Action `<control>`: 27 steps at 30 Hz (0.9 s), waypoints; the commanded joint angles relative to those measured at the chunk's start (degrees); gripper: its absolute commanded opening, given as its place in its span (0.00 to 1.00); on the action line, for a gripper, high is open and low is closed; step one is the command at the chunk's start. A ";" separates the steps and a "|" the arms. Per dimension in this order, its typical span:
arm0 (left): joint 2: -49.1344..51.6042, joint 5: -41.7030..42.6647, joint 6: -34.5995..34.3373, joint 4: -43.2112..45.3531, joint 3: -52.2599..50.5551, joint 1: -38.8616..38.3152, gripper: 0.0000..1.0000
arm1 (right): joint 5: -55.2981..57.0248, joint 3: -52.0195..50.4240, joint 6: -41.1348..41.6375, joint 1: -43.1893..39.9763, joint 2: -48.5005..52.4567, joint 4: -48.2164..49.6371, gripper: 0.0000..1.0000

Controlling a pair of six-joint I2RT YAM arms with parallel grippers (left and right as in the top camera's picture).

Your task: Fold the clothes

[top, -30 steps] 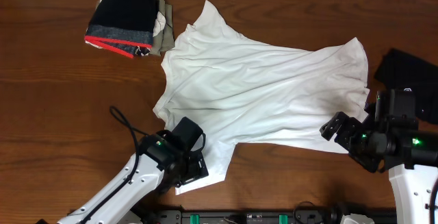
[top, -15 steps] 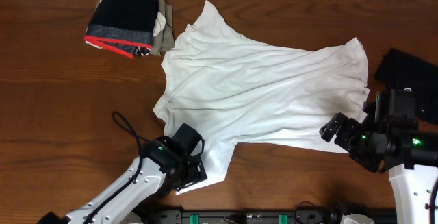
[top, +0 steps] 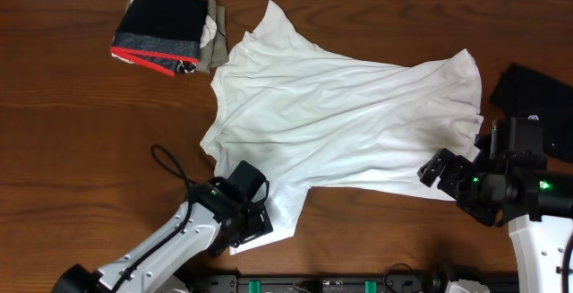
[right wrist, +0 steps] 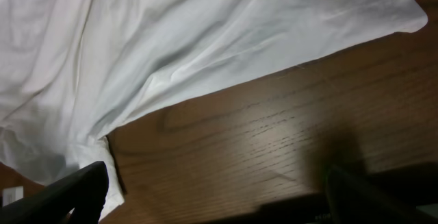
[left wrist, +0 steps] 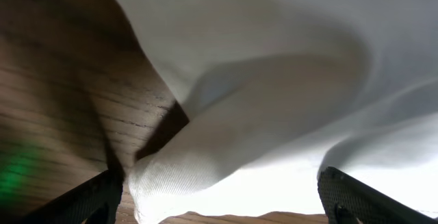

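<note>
The white shirt [top: 340, 114] lies spread and wrinkled across the middle of the table, with one sleeve reaching toward the near edge. My left gripper [top: 252, 214] is over that sleeve. In the left wrist view its jaws [left wrist: 222, 203] stand open, and a rounded fold of the white cloth [left wrist: 205, 162] lies between the fingertips [left wrist: 89, 200]. My right gripper [top: 445, 172] sits at the shirt's near right hem corner. It is open [right wrist: 222, 196] over bare wood, with the hem [right wrist: 171, 39] just ahead. A black garment [top: 537, 105] lies at the right edge.
A stack of folded dark clothes with a red-edged band [top: 166, 24] sits at the far left corner. Bare brown wood [top: 81, 150] shows to the left of the shirt. A rail with cables [top: 340, 282] runs along the near edge.
My left gripper has lowered slightly toward the sleeve. The right arm and the shirt have not moved.
</note>
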 commanded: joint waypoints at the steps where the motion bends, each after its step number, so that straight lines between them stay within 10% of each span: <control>1: 2.75 -0.48 0.11 1.18 -2.10 -0.07 0.88 | -0.26 -0.15 -0.66 0.55 -0.28 0.00 0.99; 15: 2.86 0.15 -0.09 0.94 -2.08 -0.07 0.21 | 11.47 -0.15 18.38 0.33 -0.20 -1.01 0.99; 27: 2.86 0.15 -0.09 0.94 -2.08 -0.07 0.11 | 23.23 -4.92 34.07 -0.55 0.70 0.74 0.99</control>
